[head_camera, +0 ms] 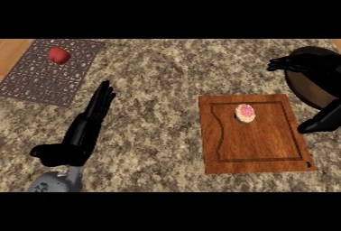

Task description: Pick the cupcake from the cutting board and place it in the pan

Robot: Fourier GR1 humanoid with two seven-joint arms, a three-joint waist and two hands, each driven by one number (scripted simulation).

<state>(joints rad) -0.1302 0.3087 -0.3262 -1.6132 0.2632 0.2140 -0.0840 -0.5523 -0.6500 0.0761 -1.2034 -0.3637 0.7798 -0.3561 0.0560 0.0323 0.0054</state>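
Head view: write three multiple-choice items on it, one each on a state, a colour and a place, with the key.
1. The left hand is: A) open, fingers straight; B) shut on the cupcake; C) shut, holding nothing.
2. The object on the mat is: A) green; B) red; C) yellow.
3. The cupcake lies: A) on the mat; B) in the left hand; C) on the cutting board.
Key: 1 A, its fingers are stretched straight; 2 B, it shows red against the mat; 3 C, it sits on the board's upper half, untouched.
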